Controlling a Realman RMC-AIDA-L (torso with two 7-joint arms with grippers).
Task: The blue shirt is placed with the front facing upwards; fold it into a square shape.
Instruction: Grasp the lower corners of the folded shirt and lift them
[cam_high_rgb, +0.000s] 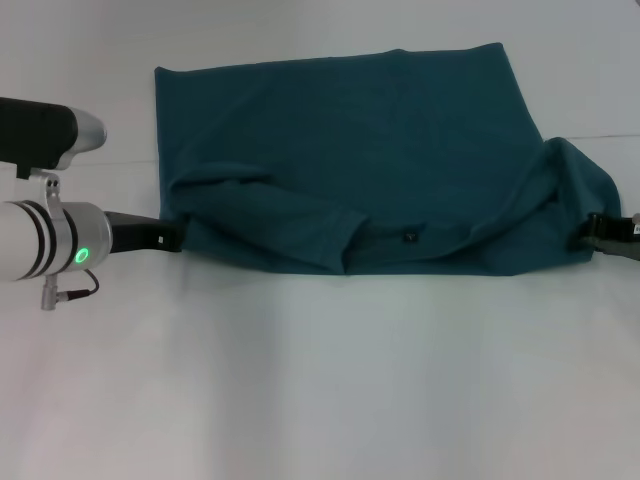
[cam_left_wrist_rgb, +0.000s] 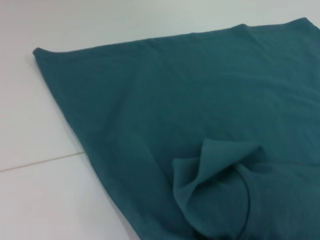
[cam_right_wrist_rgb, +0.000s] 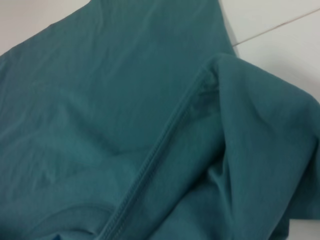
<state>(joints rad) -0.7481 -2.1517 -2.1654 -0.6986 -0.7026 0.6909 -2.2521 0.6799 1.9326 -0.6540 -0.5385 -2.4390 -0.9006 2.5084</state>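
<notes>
The blue shirt (cam_high_rgb: 360, 130) lies across the far half of the white table, its near part doubled back over the rest so that no print shows. A small dark neck label (cam_high_rgb: 409, 237) sits near the front fold. My left gripper (cam_high_rgb: 168, 235) meets the shirt's left front corner, and my right gripper (cam_high_rgb: 592, 232) meets the right front corner. The cloth rises toward both and their tips show on top of it. The left wrist view shows the shirt (cam_left_wrist_rgb: 175, 100) with a puckered fold. The right wrist view shows the shirt (cam_right_wrist_rgb: 100, 100) and a stitched hem (cam_right_wrist_rgb: 150, 170).
The white table (cam_high_rgb: 320, 380) stretches bare in front of the shirt. A thin seam line (cam_left_wrist_rgb: 40, 162) crosses the tabletop beside the cloth. My left arm's silver wrist with a green light (cam_high_rgb: 80, 256) hangs at the left edge.
</notes>
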